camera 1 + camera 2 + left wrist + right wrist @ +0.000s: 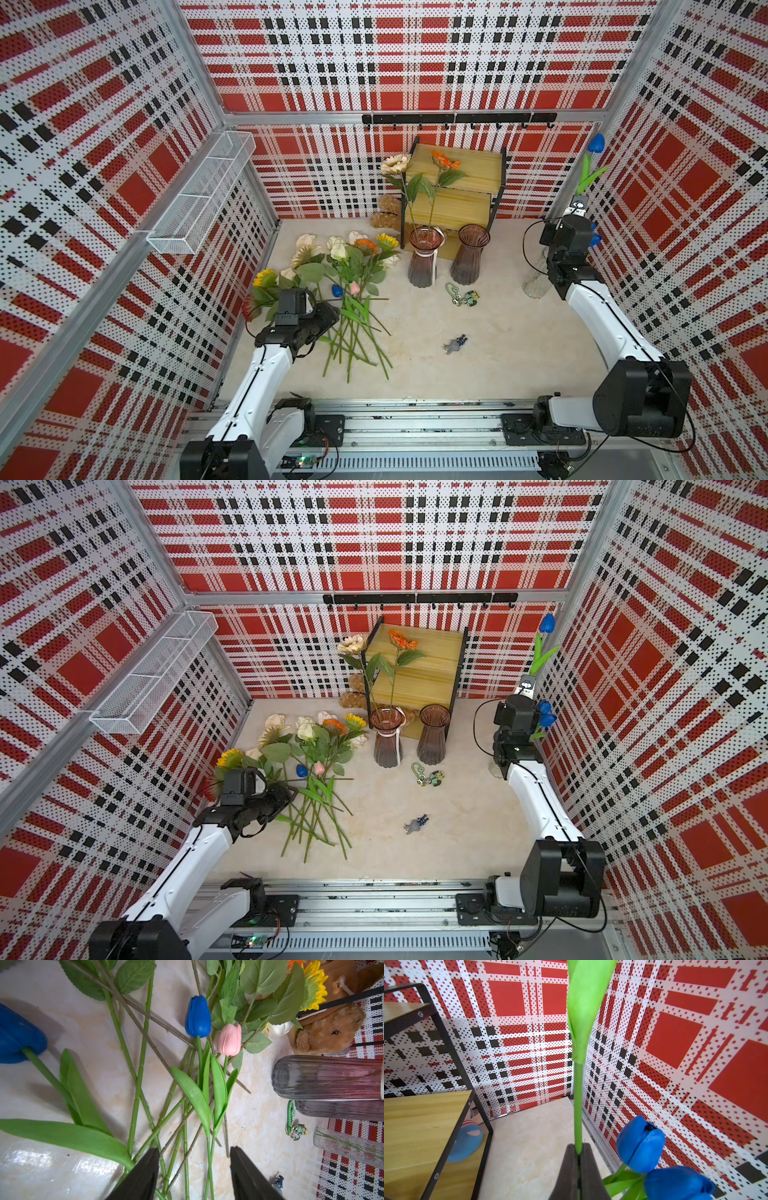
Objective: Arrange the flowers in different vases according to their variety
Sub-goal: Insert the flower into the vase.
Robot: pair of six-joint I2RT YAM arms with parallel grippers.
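Observation:
A pile of loose flowers [345, 282] lies left of centre on the table: sunflowers, roses, a blue tulip [198, 1016] and a pink tulip [230, 1040]. My left gripper [194, 1151] hovers open over their crossed stems [334, 318]. My right gripper [579, 1147] is shut on the green stem of a blue tulip [597, 143], held upright by the right wall above the clear glass cylinder [536, 278], which holds two blue tulips [640, 1145]. The pinkish vase [424, 257] holds a cream sunflower [396, 163] and an orange one [444, 159]. The brownish-purple vase [471, 257] stands empty.
A wooden three-tier shelf [457, 183] stands behind the vases, with a brown plush toy [386, 212] beside it. A keychain [461, 295] and a small figurine [455, 344] lie mid-table. A wire basket [203, 191] hangs on the left wall.

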